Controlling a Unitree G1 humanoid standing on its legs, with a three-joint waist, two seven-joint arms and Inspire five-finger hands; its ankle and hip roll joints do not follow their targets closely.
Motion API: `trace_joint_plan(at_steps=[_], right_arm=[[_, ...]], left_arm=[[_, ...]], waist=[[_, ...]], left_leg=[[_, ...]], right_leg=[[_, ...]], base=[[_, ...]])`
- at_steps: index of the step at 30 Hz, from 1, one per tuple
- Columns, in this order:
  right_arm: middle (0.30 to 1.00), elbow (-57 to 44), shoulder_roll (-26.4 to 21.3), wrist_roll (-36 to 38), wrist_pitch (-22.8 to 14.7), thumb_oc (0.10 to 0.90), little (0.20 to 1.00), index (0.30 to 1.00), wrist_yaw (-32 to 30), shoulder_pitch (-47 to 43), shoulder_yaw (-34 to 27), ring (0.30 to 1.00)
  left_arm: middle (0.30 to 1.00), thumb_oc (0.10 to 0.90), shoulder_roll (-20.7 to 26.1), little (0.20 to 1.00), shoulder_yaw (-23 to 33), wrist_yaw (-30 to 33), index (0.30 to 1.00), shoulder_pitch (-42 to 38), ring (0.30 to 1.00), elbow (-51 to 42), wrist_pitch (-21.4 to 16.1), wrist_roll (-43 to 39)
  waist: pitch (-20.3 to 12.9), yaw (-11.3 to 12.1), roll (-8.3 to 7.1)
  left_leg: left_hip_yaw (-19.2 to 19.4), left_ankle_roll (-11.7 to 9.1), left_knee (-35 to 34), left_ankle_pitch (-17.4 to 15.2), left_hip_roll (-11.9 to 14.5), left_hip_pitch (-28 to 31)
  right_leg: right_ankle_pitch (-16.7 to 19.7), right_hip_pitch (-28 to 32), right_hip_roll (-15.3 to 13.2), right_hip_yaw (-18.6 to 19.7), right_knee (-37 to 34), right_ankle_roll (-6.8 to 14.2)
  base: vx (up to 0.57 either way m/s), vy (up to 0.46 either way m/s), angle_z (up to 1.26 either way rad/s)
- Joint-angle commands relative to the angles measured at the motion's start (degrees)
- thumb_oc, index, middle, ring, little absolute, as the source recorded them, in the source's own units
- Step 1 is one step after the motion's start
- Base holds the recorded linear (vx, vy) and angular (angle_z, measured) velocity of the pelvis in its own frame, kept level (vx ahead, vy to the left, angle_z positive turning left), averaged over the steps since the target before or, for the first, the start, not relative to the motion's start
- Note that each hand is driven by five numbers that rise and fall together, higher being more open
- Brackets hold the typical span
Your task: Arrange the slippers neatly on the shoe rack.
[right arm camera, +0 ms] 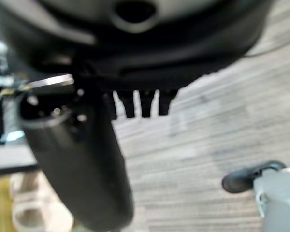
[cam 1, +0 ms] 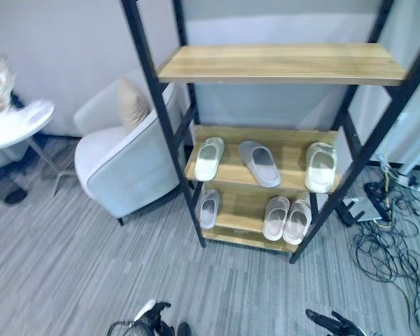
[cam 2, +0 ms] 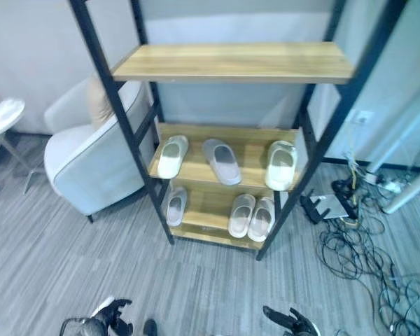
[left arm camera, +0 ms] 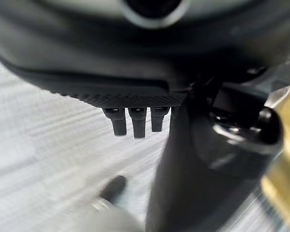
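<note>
Looks mostly done imo: six slippers [cam 1: 260, 163] already on the shoe rack [cam 1: 280, 64], three on the middle shelf, three on the bottom. Grey one sits crooked, still needs straightening. Left hand [cam 1: 154, 316] and right hand [cam 1: 330, 323] hang low w/ fingers relaxed, holding nothing.

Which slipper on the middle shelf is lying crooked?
The grey slipper in the centre: it lies at a slant, while the pale slippers on either side point straight back.
</note>
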Motion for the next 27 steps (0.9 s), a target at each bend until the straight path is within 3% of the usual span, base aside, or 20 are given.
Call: trace_joint_plan(at_steps=[1,3,4,5,6,7,9,11,15,19,22,25,27], right_arm=[[0.9,-4.9,-1.4,2.9,-4.1,0.8,0.9,0.9,0.0,-2.4,0.9,0.9],[0.9,-6.7,-0.7,3.1,-4.3,0.8,0.9,0.9,0.6,-2.8,2.4,0.9],[0.9,-7.6,-0.3,3.3,-4.4,0.8,0.9,0.9,0.7,-2.9,2.9,0.9],[0.9,-4.9,-2.0,4.8,-3.9,0.8,0.9,0.9,-0.7,-9.6,3.0,0.9],[0.9,-4.9,-2.1,4.8,-4.0,0.8,0.9,0.9,-0.7,-9.7,3.0,0.9],[0.9,-8.3,1.0,4.9,-5.1,0.8,0.9,0.9,0.1,-3.1,4.9,0.9],[0.9,-11.2,3.3,6.1,-6.2,0.8,0.9,0.9,1.2,0.3,3.7,0.9],[0.9,-14.8,4.8,7.2,-7.5,0.8,0.9,0.9,1.0,2.9,3.0,0.9],[0.9,-17.9,6.7,8.1,-7.3,0.8,0.9,0.9,2.2,5.2,1.6,0.9],[0.9,-21.8,6.4,7.1,-7.3,0.8,0.9,0.9,2.5,5.2,2.1,0.9],[0.9,-25.8,5.4,5.2,-7.8,0.8,0.9,0.9,3.7,5.0,4.2,0.9],[0.9,-29.0,4.7,3.2,-8.7,0.8,0.9,0.9,4.2,5.5,5.7,0.9],[0.9,-32.2,4.3,3.6,-9.1,0.8,0.9,0.9,5.2,5.7,6.8,0.9]], left_arm=[[0.9,0.8,0.5,0.9,-1.1,1.4,0.9,-0.1,0.9,-3.6,-1.9,-0.4],[0.9,0.8,0.0,0.9,-1.6,1.6,0.9,0.3,0.9,-3.9,-2.2,-0.3],[0.9,0.8,-0.1,0.9,-1.9,1.6,0.9,0.3,0.9,-4.1,-2.2,-0.2],[0.9,0.8,-0.1,0.9,-3.7,0.9,0.9,-0.2,0.9,-3.5,-2.1,0.2],[0.9,0.8,-0.1,0.9,-3.7,0.9,0.9,-0.3,0.9,-3.4,-2.1,0.2],[0.9,0.8,-0.2,0.9,-3.4,2.4,0.9,-0.5,0.9,-4.4,-2.7,0.8],[0.9,0.8,-0.9,0.9,-1.5,3.2,0.9,0.8,0.9,-3.3,-3.0,0.0],[0.9,0.8,-1.3,0.9,-0.2,3.5,0.9,2.6,0.9,-1.9,-2.8,0.4],[0.9,0.8,-0.9,0.9,2.3,3.5,0.9,5.2,0.9,1.6,-2.1,1.3],[0.9,0.8,0.9,0.9,1.9,3.9,0.9,3.7,0.9,0.5,-1.8,3.6],[0.9,0.8,3.2,0.9,0.6,4.6,0.9,2.1,0.9,-2.6,-2.2,5.8],[0.9,0.8,4.5,0.9,0.7,5.1,0.9,2.4,0.9,-8.0,-3.6,6.1],[0.9,0.8,4.1,0.9,0.0,4.4,0.9,2.7,0.9,-7.6,-3.9,6.8]], waist=[[2.8,1.6,0.11],[2.4,2.4,0.18],[2.3,2.7,0.58],[1.9,4.2,0.71],[2.0,4.1,0.77],[3.1,4.0,2.17],[4.4,3.0,2.34],[3.7,2.6,3.26],[2.5,2.4,0.74],[3.9,1.6,-0.05],[6.1,1.2,-0.11],[6.8,1.5,-0.18],[7.5,1.4,-0.45]], left_leg=[[3.0,3.2,12.4,-14.9,1.7,5.5],[3.4,3.1,5.5,-15.6,1.1,5.0],[3.3,2.7,1.5,-15.0,1.2,4.9],[2.4,2.3,-1.9,-12.7,0.8,3.7],[2.4,2.4,-2.1,-12.1,0.8,3.4],[3.0,2.4,-6.8,-9.1,0.6,0.1],[4.6,2.4,-9.1,-8.7,-0.4,-1.1],[5.0,2.7,-10.4,-7.6,0.1,-0.1],[6.2,5.0,-3.8,-12.9,-2.9,-0.6],[8.0,6.9,-2.0,-15.7,-3.9,-0.1],[9.7,7.8,-1.7,-17.2,-3.8,1.0],[9.9,8.0,-2.5,-18.5,-4.7,2.6],[9.3,8.0,-2.4,-19.2,-5.3,2.9]], right_leg=[[2.9,1.2,-4.3,7.0,-5.2,8.1],[2.5,2.4,-4.5,6.9,-6.5,8.7],[2.3,2.6,-4.4,6.7,-6.9,8.9],[2.0,4.0,-4.6,5.7,-8.3,8.9],[2.4,3.7,-4.5,5.7,-8.3,8.9],[2.3,4.2,-4.0,6.2,-9.0,9.2],[0.9,5.7,-4.3,7.7,-9.0,9.4],[0.7,5.6,-3.8,9.1,-8.7,9.9],[1.5,4.1,-8.7,13.5,-7.6,12.9],[3.5,-0.8,-9.1,15.6,-1.5,14.5],[6.0,-5.7,-9.2,13.4,4.3,15.3],[7.9,-6.4,-10.9,9.0,-0.4,15.4],[8.9,-7.8,-11.2,8.3,-3.8,15.2]], base=[[0.11,-0.062,0.06],[0.16,0.02,0.15],[0.19,0.06,0.17],[0.1,0.043,0.14],[0.12,0.115,0.16],[0.11,0.168,0.17],[0.19,0.229,0.32],[0.19,0.253,-0.25],[0.24,0.388,-0.85],[0.03,0.236,-0.61],[-0.03,0.182,-0.28],[0.06,0.066,-0.29],[0.06,-0.009,-0.2]])
